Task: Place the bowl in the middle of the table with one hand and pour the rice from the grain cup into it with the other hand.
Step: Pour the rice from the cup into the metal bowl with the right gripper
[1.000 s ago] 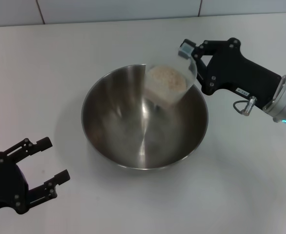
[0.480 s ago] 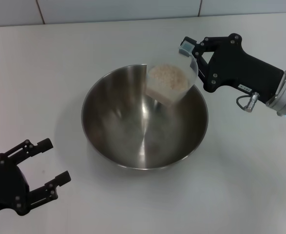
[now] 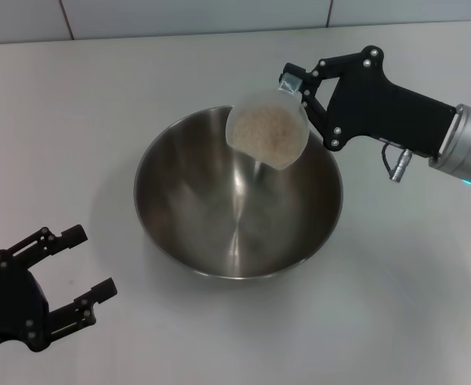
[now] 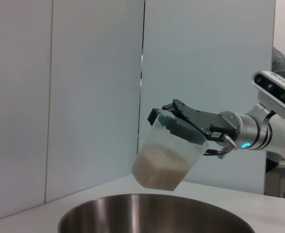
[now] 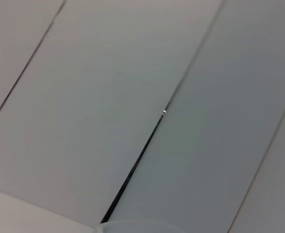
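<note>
Your right gripper (image 3: pixel 297 90) has its fingers clamped on the grain cup (image 3: pixel 267 136), tilted above the bowl (image 3: pixel 237 192), rice (image 3: pixel 263 130) inside. Left gripper (image 3: pixel 79 270) rests near the bench (image 3: pixel 99 96) edge, fingers spread, empty.

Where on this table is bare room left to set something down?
Bare table runs between the bowl and the back wall, and also on the right, below the right pincer. Crowded: over the bowl's far rim, where the tilted grain cup hangs, and around the left pincer.
</note>
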Robot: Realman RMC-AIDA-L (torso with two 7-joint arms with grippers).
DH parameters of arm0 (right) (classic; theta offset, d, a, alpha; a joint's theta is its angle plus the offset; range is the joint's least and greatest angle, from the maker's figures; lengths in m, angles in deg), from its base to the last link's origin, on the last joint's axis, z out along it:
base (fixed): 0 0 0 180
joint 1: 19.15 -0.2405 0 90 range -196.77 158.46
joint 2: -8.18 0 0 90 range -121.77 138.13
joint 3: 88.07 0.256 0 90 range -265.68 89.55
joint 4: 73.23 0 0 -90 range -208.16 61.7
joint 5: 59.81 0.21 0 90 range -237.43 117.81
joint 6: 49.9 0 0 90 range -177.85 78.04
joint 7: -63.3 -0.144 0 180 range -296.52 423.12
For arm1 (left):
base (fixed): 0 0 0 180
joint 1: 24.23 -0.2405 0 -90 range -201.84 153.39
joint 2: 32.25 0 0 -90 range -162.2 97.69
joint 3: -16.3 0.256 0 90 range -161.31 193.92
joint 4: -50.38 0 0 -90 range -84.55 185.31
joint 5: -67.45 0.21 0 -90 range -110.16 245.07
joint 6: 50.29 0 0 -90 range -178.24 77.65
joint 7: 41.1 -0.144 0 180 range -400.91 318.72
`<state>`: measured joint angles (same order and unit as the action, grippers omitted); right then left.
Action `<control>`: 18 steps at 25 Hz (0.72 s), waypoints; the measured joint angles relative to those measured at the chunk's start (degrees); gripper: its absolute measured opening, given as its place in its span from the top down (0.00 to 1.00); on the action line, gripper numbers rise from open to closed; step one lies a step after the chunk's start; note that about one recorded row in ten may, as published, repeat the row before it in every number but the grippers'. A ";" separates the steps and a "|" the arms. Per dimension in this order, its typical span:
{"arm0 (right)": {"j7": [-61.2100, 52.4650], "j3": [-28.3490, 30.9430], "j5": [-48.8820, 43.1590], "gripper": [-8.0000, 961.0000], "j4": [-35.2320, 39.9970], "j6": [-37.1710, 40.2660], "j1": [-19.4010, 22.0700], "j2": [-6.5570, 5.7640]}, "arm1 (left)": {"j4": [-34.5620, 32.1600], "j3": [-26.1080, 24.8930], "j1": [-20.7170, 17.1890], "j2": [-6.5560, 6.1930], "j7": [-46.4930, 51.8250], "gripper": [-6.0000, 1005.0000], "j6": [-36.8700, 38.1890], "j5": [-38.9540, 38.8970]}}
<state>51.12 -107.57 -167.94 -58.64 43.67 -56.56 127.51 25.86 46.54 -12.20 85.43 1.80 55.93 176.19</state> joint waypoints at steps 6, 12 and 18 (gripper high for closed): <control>10.18 -1.80 0.09 0.98 2.79 0.06 -0.79 0.18 | 0.00 -0.06 0.01 0.09 0.00 0.23 -0.31 0.00; 18.42 -2.75 0.12 0.98 3.13 0.09 -0.84 0.28 | 0.00 -0.09 0.01 0.16 -0.01 0.23 -0.48 -0.20; 34.72 -2.82 1.19 0.98 0.72 0.29 -0.71 0.39 | 1.06 -0.09 0.04 0.26 -0.06 0.23 -0.58 -0.34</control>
<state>85.85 -110.39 -166.76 -57.92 43.96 -57.27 127.90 26.92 46.44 -12.16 85.69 1.73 55.35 175.86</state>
